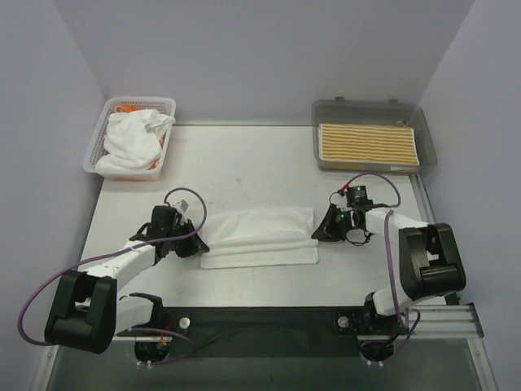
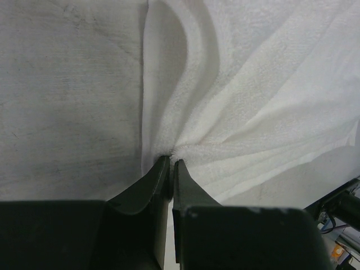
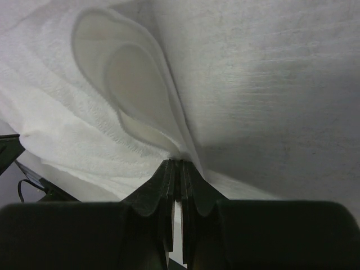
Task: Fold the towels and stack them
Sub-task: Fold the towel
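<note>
Quick update from my end. My left gripper point(image 2: 170, 164) is pinched nearly shut on the left end of the white towel point(image 1: 259, 238). There's just cloth between the jaws, and the terry bunches into creases that fan out from the pinch. My right gripper point(image 3: 180, 164) is clamped tight on the right end of the same towel, where the layers curl up into a couple of loops just past the pinch. Both grippers are down low at the table point(image 1: 244, 163).

The towel lies mid-table between my two arms, folded lengthwise into a long band with a few layers showing. Its near edge sits flat on the surface.

At the far left corner is the basket point(image 1: 146, 102), with a crumpled towel point(image 1: 134, 138) heaped in it and a bit of orange cloth point(image 1: 126, 107) peeking out at the back. At the far right, the tray point(image 1: 370, 104) holds the striped towel point(image 1: 368, 145), folded and lying flat.
</note>
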Available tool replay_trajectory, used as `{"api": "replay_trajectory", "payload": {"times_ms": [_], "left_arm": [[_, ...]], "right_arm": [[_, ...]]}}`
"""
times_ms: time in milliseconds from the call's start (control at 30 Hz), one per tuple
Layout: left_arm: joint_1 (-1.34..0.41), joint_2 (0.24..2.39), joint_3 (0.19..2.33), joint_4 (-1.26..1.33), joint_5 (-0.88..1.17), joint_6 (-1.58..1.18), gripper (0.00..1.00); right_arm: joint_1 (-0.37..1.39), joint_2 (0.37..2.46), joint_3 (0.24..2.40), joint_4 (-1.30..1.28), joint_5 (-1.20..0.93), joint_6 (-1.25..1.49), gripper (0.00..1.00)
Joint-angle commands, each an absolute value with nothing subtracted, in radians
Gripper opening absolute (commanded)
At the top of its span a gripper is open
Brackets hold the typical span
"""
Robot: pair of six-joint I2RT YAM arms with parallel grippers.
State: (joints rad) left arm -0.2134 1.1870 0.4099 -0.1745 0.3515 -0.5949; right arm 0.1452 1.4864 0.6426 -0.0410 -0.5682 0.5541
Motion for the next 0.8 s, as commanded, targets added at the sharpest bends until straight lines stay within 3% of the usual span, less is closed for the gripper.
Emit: {"api": "replay_trajectory", "payload": {"times_ms": [0,267,767], "left_arm": [[-0.219,1.213,0.431,-0.158,0.284,-0.609,0.00],[-0.219,1.256,0.512,-0.130,0.271,-0.612,0.00],[-0.184,1.221,0.805,-0.293,0.238,-0.451,0.00]], "right_arm": [[0.146,1.543,0.640,-0.087,-0.563,0.560,0.00],[0.135,1.617,0.722,-0.080,-0.479,0.529,0.00],[0.144,1.439,0.858,-0.182,-0.459,0.551,0.00]]}}
